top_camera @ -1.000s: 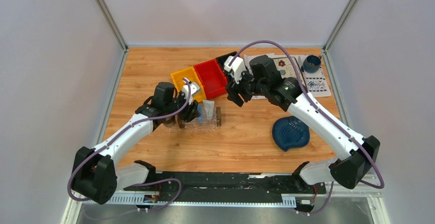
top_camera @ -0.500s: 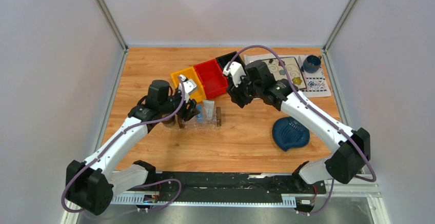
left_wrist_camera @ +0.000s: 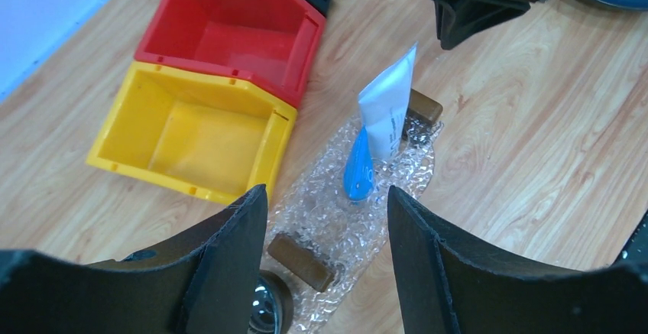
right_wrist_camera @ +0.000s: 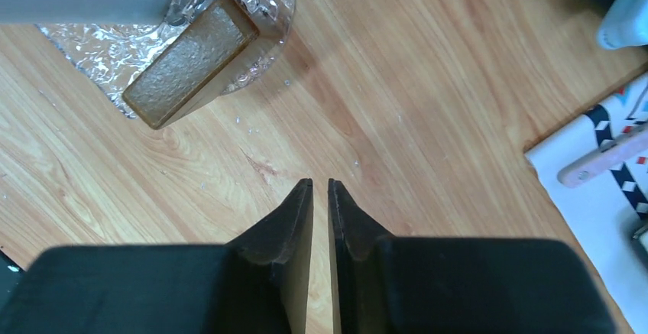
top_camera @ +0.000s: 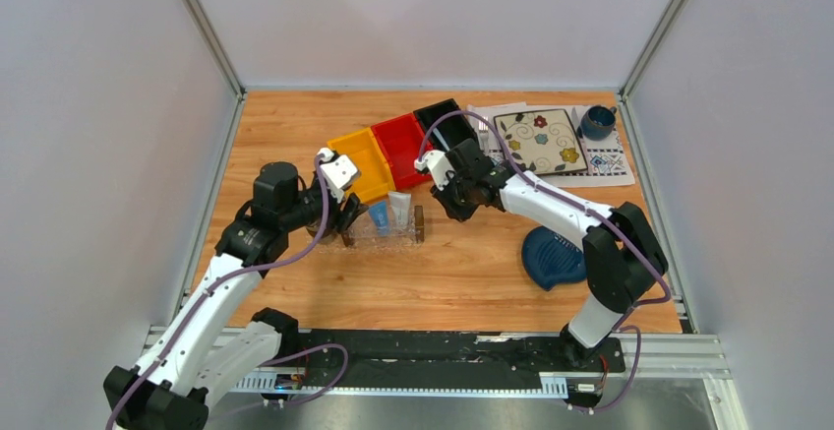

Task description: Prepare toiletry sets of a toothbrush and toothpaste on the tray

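Left gripper (left_wrist_camera: 328, 196): jaws apart, empty.
Right gripper (right_wrist_camera: 321, 185): jaws almost together, empty.
Tray (left_wrist_camera: 336, 223): carries white tube (left_wrist_camera: 386, 105), blue tube (left_wrist_camera: 358, 173); lower end cut off.

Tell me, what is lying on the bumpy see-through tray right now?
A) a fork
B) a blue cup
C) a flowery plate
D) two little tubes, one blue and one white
D: the left wrist view shows the blue tube and the white tube side by side on the clear tray.
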You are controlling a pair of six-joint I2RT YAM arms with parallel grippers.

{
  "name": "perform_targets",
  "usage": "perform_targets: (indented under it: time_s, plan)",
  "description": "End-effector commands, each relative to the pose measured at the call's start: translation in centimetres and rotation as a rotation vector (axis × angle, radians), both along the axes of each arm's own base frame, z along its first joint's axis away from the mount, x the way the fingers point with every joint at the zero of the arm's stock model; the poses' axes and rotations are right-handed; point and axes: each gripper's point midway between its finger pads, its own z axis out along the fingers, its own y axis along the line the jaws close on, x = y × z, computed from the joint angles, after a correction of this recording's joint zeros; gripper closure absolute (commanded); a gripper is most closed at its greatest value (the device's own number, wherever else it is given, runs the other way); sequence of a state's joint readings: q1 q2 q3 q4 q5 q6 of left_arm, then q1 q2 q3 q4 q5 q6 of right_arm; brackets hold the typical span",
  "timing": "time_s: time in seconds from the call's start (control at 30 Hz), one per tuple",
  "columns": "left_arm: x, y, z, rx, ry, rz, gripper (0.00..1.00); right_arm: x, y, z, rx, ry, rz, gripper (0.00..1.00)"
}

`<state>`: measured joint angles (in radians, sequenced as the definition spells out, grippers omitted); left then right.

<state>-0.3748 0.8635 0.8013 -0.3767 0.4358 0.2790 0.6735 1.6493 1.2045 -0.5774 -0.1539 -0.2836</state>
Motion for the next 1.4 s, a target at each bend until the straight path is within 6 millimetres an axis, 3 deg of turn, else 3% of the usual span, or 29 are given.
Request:
perform_targets:
  time_s: [0.0, 0.43, 1.37]
  plan:
    - [0.3, 1.3, 1.9, 0.017, -0.080, 0.038, 0.33, 0.6, 1.4, -0.2, 0.053, 0.001, -0.004, 0.85]
    - [0.6, 2.1, 2.0, 0.021, -0.094, 0.080, 0.33, -1.0, 2.8, -1.7, 0.112, 0.129, -0.005, 0.91]
    - [1.0, 2.5, 1.6, 0.029, -0.105, 0.102, 0.34, -2.9, 5.1, -1.4, 0.179, 0.233, 0.051, 0.94]
